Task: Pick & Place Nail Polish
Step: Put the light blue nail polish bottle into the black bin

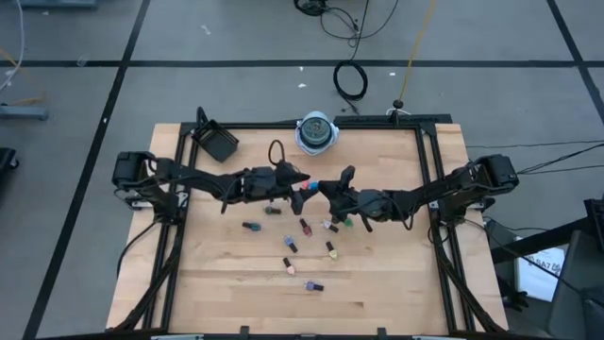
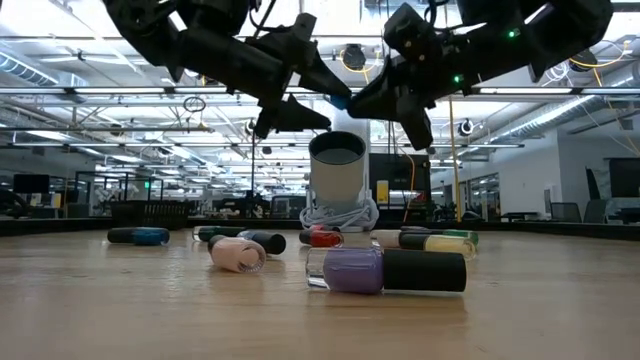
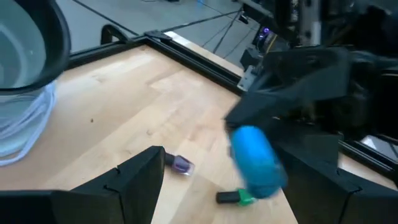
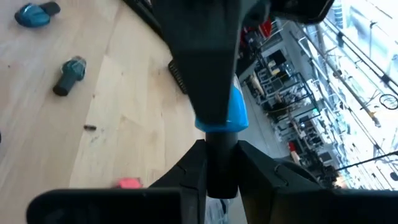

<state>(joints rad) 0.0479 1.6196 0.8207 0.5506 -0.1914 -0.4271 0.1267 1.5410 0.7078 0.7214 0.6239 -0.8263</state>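
We are in mid-air with a handover, as we read it: the right hand [image 1: 314, 186] is clamped on the dark cap of a blue bottle [image 1: 308, 187], and the left hand [image 1: 294, 177] sits right against it with its fingers [image 3: 134, 180] spread wide, the bottle's blue body lying between them in the left wrist view. Both hands meet above the middle of the worktop [image 1: 226, 279], clear of the surface. The next move, we judge, is for the left hand to close on the blue body while the right stays firm, and only then for the right to let go; the bottle is tiny, so a slight misalignment could knock it loose. The other bottles [image 1: 293, 246] lie scattered on the wood just in front of and below the hands, so a dropped bottle would land among them. The white-and-blue cup [image 1: 316, 132] stands near the far edge, and a black box [image 1: 217, 143] at the far left corner. The black frame [image 1: 423, 179] rims the worktop; the near half is largely bare.
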